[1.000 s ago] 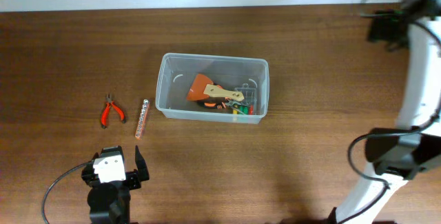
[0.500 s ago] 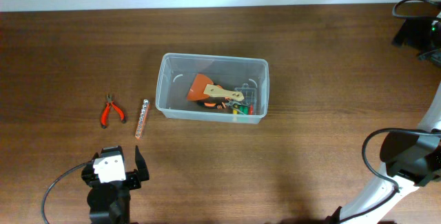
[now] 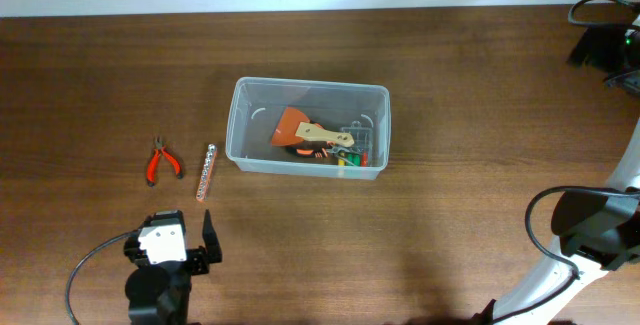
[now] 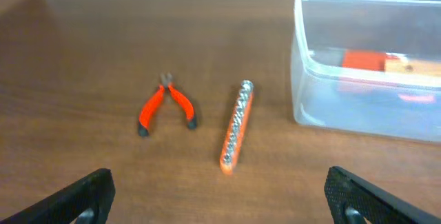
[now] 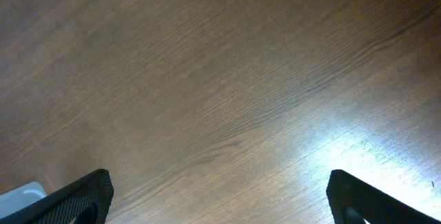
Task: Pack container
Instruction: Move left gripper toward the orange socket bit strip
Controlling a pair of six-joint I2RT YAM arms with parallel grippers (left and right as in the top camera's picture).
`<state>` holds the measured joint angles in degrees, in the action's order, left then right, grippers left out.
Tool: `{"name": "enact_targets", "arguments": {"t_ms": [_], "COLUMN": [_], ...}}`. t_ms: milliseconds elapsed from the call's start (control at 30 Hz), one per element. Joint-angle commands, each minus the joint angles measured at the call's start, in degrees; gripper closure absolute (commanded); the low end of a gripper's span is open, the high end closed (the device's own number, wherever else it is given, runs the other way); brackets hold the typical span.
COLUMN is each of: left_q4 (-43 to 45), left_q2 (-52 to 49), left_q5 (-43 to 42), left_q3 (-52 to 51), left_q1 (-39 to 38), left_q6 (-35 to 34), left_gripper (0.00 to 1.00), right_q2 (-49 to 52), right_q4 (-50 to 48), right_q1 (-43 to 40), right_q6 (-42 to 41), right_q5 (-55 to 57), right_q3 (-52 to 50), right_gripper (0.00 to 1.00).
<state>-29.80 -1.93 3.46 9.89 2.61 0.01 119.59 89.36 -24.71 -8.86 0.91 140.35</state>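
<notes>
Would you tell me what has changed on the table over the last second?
The right gripper swung out toward the table's right edge, farther from the container; it is open and holds nothing. The left gripper shifted only slightly and is also open. The container, the red pliers and the bit strip lie where they were.

Soft, even light falls from above on the dark wood counter (image 3: 450, 85), casting barely any shadow around the container (image 3: 308, 125), whose clear walls carry pale reflections. In the right wrist view, a white glare patch washes out the wood grain well to the right of the container's corner. The left wrist view is slightly soft. The left end effector (image 4: 220, 195) and right end effector (image 5: 220, 196) show dark, out-of-focus fingertips in the lower corners.
</notes>
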Motion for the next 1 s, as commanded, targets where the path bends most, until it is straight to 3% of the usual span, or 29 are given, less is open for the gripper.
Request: {"name": "enact_targets", "arguments": {"t_ms": [0,133,333,500,667,967], "left_q4": [-2.78,-6.45,-17.51,-28.50,-31.78,-32.65], "left_q2": [-8.04,-24.70,-57.79,-74.93,-83.78,-85.72], "left_q5": [-0.61,-1.53,-6.12,-6.10,-7.02,-7.78], "left_q3": [8.68,20.61,48.76,62.97,67.21,67.01], "left_q1": [0.28,0.28,0.28,0.26,0.26,0.26], "left_q6": [-0.81,-0.85,-0.55,6.36,6.97,8.96], "left_gripper": [0.01,0.01,0.01,0.01,0.01,0.00], "right_q2": [-0.24,-0.24,-0.24,-0.24,-0.24,-0.24], "right_q4": [0.00,0.00,0.00,0.00,0.00,0.00], "right_q1": [0.26,0.26,0.26,0.26,0.26,0.26], "right_q6": [-0.24,-0.24,-0.24,-0.24,-0.24,-0.24], "right_q5": [-0.70,-0.70,-0.70,-0.70,-0.70,-0.70], "right_q3": [-0.11,-0.11,-0.11,-0.11,-0.11,-0.11], "right_gripper": [0.01,0.01,0.01,0.01,0.01,0.01]}}
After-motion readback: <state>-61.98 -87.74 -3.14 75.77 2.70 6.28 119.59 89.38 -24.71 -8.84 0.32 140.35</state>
